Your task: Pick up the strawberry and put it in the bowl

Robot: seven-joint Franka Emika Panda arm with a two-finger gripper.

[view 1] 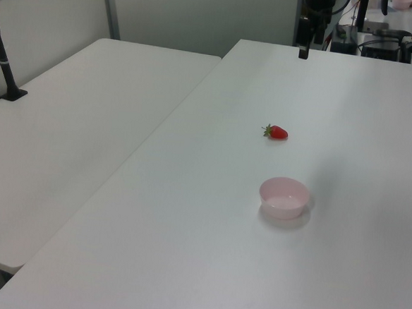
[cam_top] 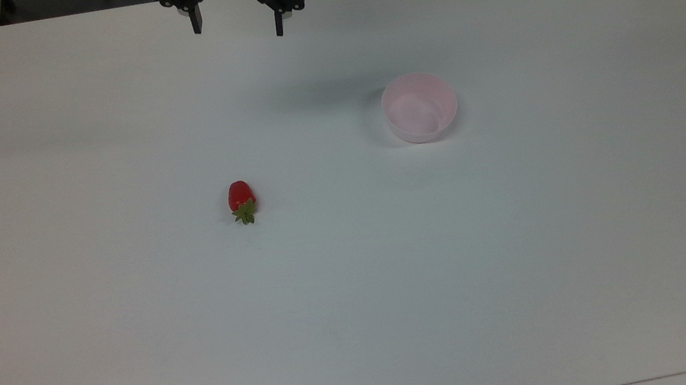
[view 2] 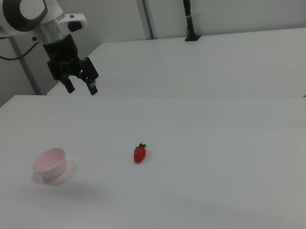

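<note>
Table (cam_top: 360,323), white and broad, with a second white table (view 2: 219,60) butted alongside in the right view. Arm (view 2: 13,14) raised at 11 o'clock of the right view. Gripper (cam_top: 236,24) at 12 o'clock of the top view, fingers spread wide, gripping nothing. Bowl (cam_top: 419,107), pale pink, upright at 2 o'clock from the table's middle in the top view. Strawberry (cam_top: 241,199) on its side, at 8 o'clock from the bowl and well apart, leafy cap toward 6 o'clock. Bare tabletop between gripper and strawberry.
</note>
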